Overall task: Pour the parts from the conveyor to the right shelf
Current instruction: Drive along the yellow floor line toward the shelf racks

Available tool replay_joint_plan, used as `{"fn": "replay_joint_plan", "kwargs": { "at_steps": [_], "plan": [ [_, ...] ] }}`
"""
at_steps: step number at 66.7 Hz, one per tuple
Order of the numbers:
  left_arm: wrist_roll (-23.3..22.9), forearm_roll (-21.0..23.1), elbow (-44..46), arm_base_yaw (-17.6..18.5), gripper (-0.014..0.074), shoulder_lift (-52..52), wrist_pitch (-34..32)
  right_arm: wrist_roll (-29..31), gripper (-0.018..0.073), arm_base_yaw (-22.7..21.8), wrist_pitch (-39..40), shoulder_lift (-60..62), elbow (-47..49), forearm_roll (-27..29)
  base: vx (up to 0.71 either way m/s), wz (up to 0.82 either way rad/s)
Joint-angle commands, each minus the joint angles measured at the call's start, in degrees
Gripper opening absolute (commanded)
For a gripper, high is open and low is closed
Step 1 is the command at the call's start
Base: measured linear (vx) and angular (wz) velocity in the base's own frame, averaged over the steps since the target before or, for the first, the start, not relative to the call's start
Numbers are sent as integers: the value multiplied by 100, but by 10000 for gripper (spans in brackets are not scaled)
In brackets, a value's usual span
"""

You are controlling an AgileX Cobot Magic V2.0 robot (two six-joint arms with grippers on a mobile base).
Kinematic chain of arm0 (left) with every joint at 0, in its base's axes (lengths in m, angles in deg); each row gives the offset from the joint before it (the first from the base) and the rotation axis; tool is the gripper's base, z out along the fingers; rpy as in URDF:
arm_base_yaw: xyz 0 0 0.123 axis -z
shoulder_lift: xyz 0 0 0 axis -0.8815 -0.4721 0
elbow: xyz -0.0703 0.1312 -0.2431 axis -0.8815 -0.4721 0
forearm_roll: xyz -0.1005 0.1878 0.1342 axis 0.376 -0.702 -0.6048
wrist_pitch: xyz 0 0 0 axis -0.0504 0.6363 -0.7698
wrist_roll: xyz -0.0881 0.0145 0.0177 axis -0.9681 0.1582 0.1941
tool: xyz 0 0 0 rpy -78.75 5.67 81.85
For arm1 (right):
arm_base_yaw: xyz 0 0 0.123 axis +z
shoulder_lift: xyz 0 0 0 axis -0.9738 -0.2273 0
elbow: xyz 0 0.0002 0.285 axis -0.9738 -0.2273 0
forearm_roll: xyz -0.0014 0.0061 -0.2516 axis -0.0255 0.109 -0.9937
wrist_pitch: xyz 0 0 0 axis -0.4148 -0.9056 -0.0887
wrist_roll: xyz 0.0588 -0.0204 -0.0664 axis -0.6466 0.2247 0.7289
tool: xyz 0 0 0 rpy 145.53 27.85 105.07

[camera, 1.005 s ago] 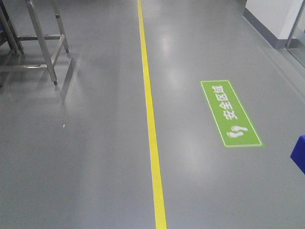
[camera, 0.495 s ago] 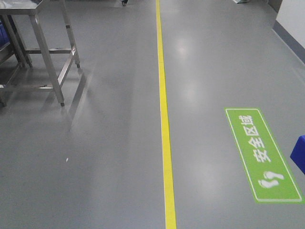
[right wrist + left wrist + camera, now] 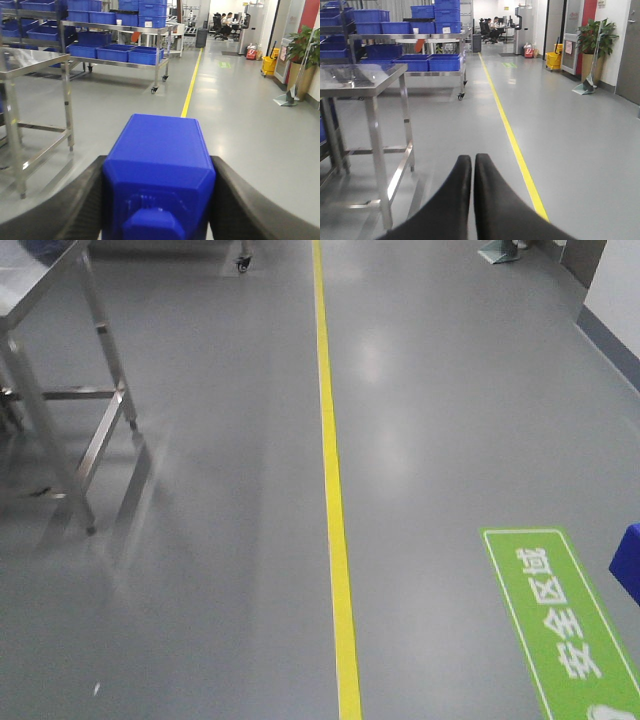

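My right gripper (image 3: 159,167) is shut on a bright blue part (image 3: 160,145), a blocky piece with a round knob facing the camera. Its black fingers (image 3: 75,200) press both sides of it. A blue corner of the part (image 3: 628,568) shows at the right edge of the front view. My left gripper (image 3: 472,160) is shut with nothing between its black fingers, and hangs over grey floor. The conveyor is out of view. Steel racks with blue bins (image 3: 116,52) stand far off at the left; I cannot tell whether one is the right shelf.
A stainless-steel table (image 3: 365,82) stands close at the left, its legs (image 3: 85,455) in the front view. A yellow floor line (image 3: 335,540) runs ahead. A green floor sign (image 3: 565,625) lies at the lower right. A plant (image 3: 597,42) and yellow bucket (image 3: 553,59) stand far right.
The front view has advanced along the yellow line: the green floor sign slid down toward the bottom right and the steel table came nearer on the left. The blue corner stayed put.
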Motion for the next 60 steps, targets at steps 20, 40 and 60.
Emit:
{"fn": "replay_joint_plan", "kwargs": {
  "at_steps": [20, 40, 60],
  "plan": [
    [-42, 35, 150, -12, -6, 29, -411, 37, -8, -39, 442, -65, 143, 30, 75, -7],
    [-42, 35, 150, -12, -6, 29, -411, 37, -8, -39, 442, -65, 143, 30, 76, 10],
    [-42, 35, 150, -12, -6, 29, -411, 37, -8, -39, 442, -65, 143, 30, 76, 8]
  ]
}}
